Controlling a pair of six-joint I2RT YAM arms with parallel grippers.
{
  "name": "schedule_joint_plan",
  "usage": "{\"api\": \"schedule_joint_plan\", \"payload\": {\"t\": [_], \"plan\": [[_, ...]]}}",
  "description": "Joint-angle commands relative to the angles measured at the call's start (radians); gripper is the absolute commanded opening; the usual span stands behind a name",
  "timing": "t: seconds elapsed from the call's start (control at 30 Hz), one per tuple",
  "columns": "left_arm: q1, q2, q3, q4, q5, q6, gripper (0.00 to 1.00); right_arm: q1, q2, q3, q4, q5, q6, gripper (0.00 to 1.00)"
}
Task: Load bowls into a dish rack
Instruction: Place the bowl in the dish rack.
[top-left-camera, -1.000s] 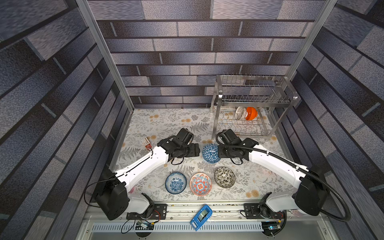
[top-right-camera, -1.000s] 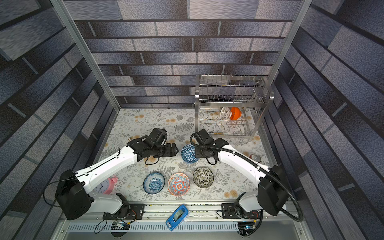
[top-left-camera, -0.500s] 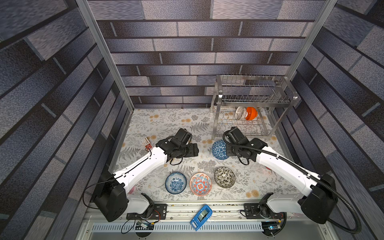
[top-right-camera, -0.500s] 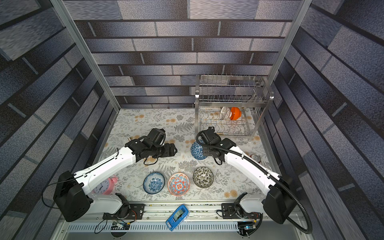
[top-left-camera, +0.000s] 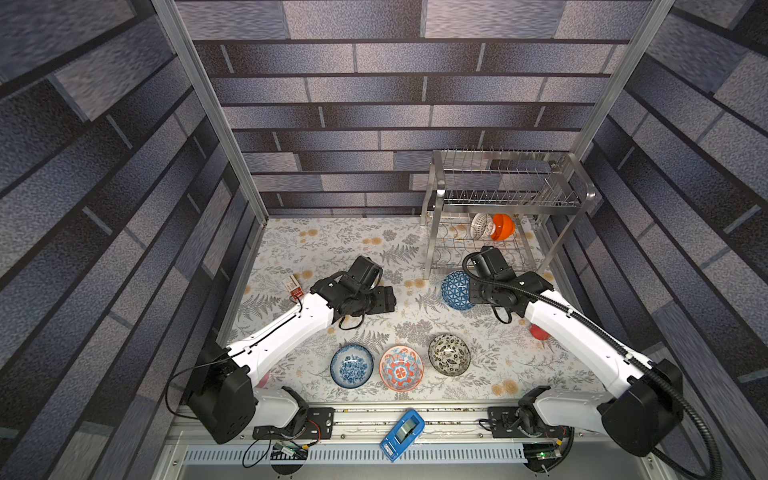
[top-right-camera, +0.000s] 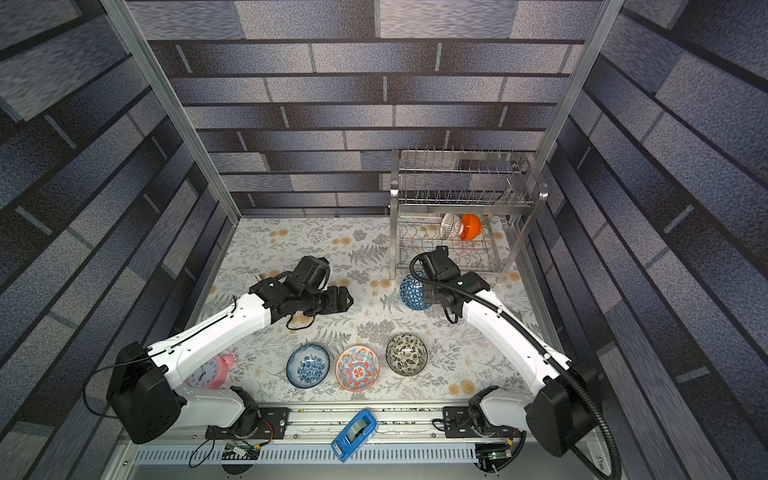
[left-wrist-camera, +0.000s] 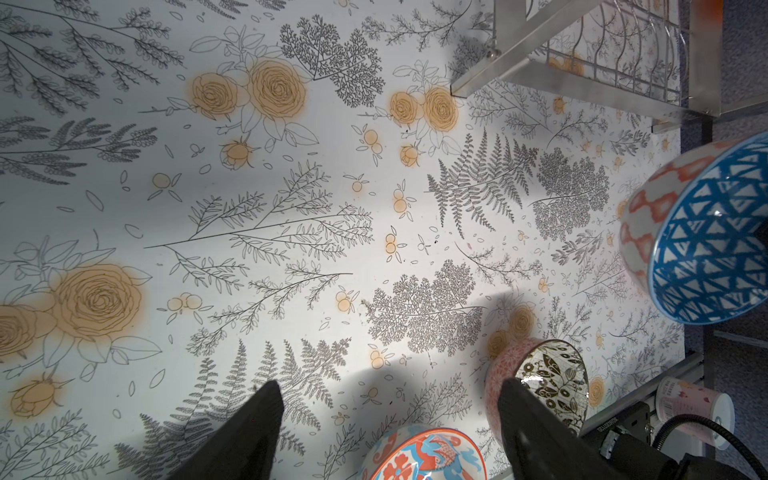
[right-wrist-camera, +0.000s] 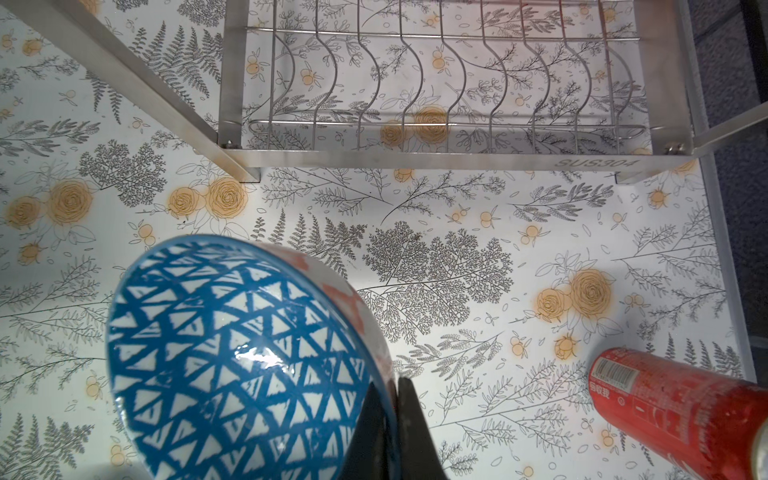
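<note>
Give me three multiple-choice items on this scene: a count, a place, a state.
1. How many round bowls rest unheld on the floral-printed table mat? A) three B) two C) five
2. Where is the plain orange round bowl relative to the two-tier stainless steel wire dish rack? A) beside it on the mat B) top tier C) lower tier
3. The right hand is: A) open, empty B) shut on the rim of the blue triangle-patterned bowl C) shut on nothing

1 A: the blue-white floral bowl, the red-and-blue medallion bowl and the black-and-white floral bowl sit in a row.
2 C: it stands beside the white lattice bowl there.
3 B: its fingers pinch the rim.
</note>
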Motion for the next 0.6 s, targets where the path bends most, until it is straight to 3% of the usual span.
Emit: {"api": "schedule_joint_plan", "payload": {"t": [0.0,0.57], "plan": [[0.01,-0.032,-0.009,-0.009,-0.002,-0.013,0.84,-0.02,-0.004,0.048,0.027,-0.001,-0.029,0.0],[0.049,-0.03,0.01,-0.049,0.005,0.011,0.83,-0.07,0.087,0.134,0.104,0.1,-0.164,0.0]]}}
